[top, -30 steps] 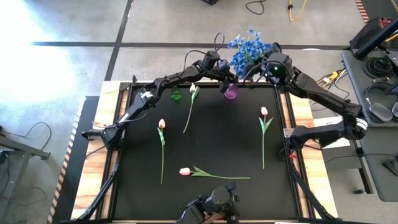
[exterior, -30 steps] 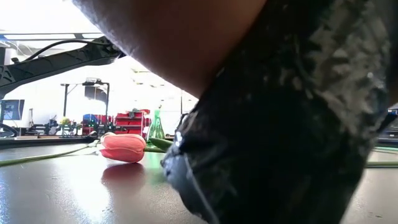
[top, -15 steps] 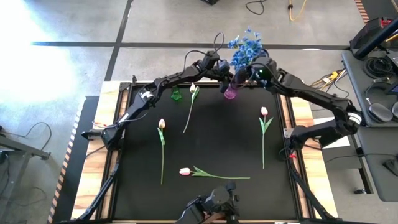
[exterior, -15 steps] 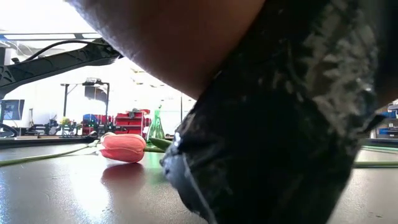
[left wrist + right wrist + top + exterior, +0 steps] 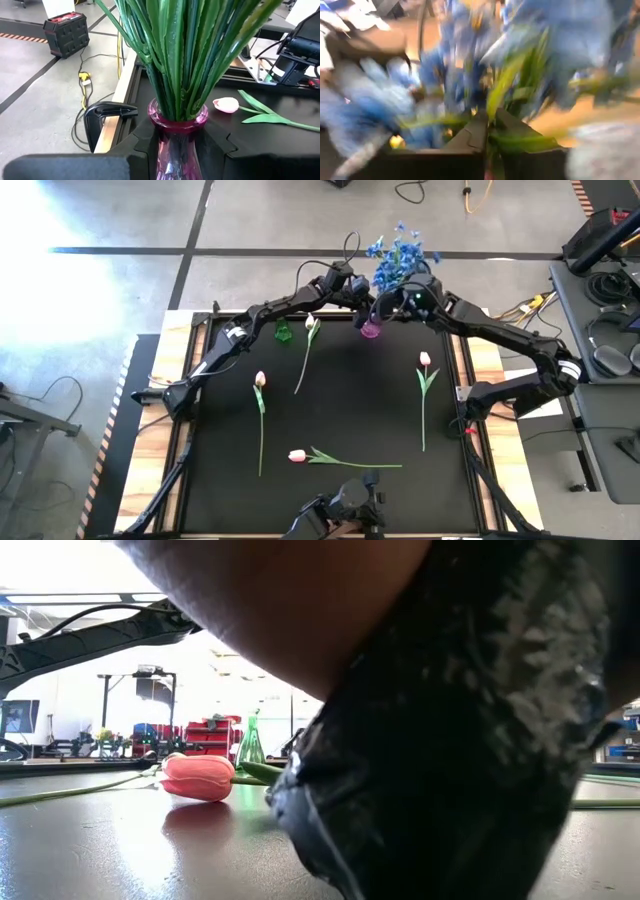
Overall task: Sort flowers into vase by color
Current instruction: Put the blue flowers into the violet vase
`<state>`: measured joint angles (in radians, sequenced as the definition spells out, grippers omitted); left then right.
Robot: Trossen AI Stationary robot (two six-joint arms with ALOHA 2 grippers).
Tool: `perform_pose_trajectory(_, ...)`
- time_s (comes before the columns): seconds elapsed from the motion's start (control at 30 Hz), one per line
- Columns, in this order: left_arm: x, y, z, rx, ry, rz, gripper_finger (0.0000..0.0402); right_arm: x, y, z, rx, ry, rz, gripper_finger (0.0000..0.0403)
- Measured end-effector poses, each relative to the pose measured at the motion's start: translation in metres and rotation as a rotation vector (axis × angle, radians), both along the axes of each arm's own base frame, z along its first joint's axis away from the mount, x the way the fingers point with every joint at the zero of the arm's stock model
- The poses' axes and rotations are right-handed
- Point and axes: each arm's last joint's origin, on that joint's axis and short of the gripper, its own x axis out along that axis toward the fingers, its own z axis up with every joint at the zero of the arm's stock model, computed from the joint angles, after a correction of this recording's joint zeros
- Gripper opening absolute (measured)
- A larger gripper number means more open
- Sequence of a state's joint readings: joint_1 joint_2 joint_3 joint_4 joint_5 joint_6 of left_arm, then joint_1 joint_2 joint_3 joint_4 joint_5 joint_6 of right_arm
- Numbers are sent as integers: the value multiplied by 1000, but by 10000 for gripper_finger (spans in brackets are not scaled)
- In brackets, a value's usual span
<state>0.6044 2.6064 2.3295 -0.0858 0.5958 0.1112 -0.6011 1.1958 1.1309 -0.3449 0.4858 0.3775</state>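
A bunch of blue flowers (image 5: pixel 398 260) stands with its green stems (image 5: pixel 180 50) in a pink glass vase (image 5: pixel 371 329) at the far edge of the black mat. My left gripper (image 5: pixel 360 308) is at the vase, coming from the left and shut on it. My right gripper (image 5: pixel 402 302) reaches in from the right, among the blossoms (image 5: pixel 445 65), shut on a green stem. Several tulips lie flat on the mat: a white one (image 5: pixel 310 322), a pale one (image 5: pixel 260 379), a pink one (image 5: pixel 424 359) and another pink one (image 5: pixel 297 455). My left gripper (image 5: pixel 177 150) has the pink vase between its two fingers (image 5: pixel 220 147), on the body just below the flared neck (image 5: pixel 177 119). The fingers come in level from the table's left. The vase stands upright on the mat. My right gripper (image 5: pixel 489 122) pinches a green stem (image 5: pixel 492 107) of the blue bunch between its fingers, high up among the blossoms, coming from the table's right. The picture is blurred, so how many stems it has cannot be told. The stems' lower ends stand in the vase.
A small green vase (image 5: pixel 283 332) stands left of the pink one, next to the white tulip. A dark clamp-like thing (image 5: pixel 352 498) at the near edge fills most of the low view (image 5: pixel 450 740); beside it show the pink tulip (image 5: pixel 198 777) and the green vase (image 5: pixel 250 743).
My right gripper has moved toward the table's left, from beside the blue bunch in among its blossoms above the pink vase. The blossom heads have shifted slightly toward the far edge. My left gripper and the vase have stayed where they were.
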Motion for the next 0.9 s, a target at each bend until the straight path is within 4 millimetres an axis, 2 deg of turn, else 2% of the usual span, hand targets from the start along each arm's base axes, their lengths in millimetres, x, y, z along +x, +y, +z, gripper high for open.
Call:
perform_pose_trajectory(0.1,0,0,0,1,-5,-5,76,-4,5,21,-37,-23,15,69)
perform_pose_trajectory(0.23,0,0,0,-1,-2,-5,76,-19,16,48,-60,-57,17,128)
perform_pose_trajectory(0.4,0,0,0,-5,-4,-17,76,-43,32,68,-75,-111,-6,180)
perform_pose_trajectory(0.53,0,0,1,-2,-10,-17,76,-52,37,65,-87,-118,-53,190)
perform_pose_trajectory(0.77,0,1,2,0,-22,-20,76,-38,29,48,-42,-118,-25,191)
perform_pose_trajectory(0.83,-1,2,2,-8,-22,-15,76,-39,33,54,-42,-150,-10,191)
perform_pose_trajectory(0.9,-2,3,2,-11,-22,-14,76,-44,40,71,-81,-203,8,191)
